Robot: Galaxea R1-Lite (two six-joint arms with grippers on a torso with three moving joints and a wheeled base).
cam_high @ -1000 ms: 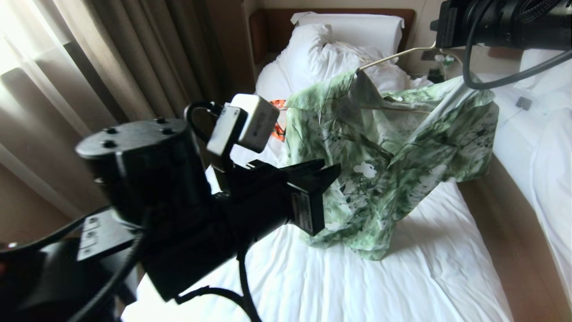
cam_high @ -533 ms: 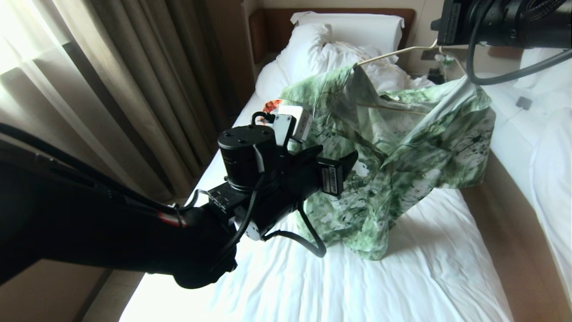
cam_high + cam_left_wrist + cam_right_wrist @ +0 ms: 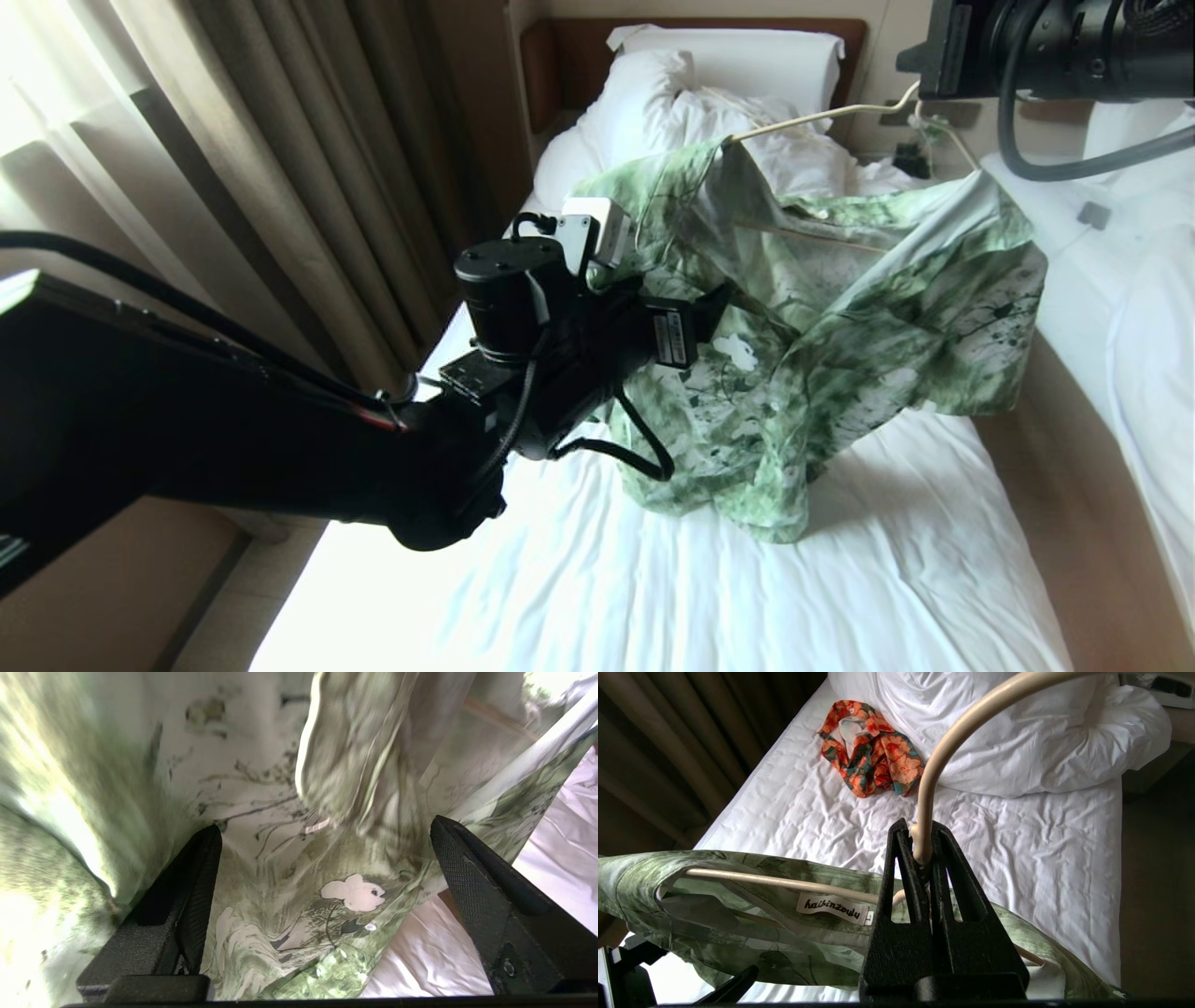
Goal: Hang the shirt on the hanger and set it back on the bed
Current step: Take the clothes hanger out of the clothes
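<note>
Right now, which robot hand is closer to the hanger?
Right. The right gripper is shut on the hanger at its neck; the left gripper is open, lower down at the shirt front.

The shirt (image 3: 822, 308) hides most of the hanger (image 3: 822, 114); its hook is cut off.

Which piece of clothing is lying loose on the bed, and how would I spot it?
Start at the big bed with the wrinkled white sheet and find the bulky white duvet. Beside its edge lies a small crumpled orange-and-dark-green flowered garment. Unlike the green streaky shirt with white flowers held up on a hanger, it rests flat and is orange.
</note>
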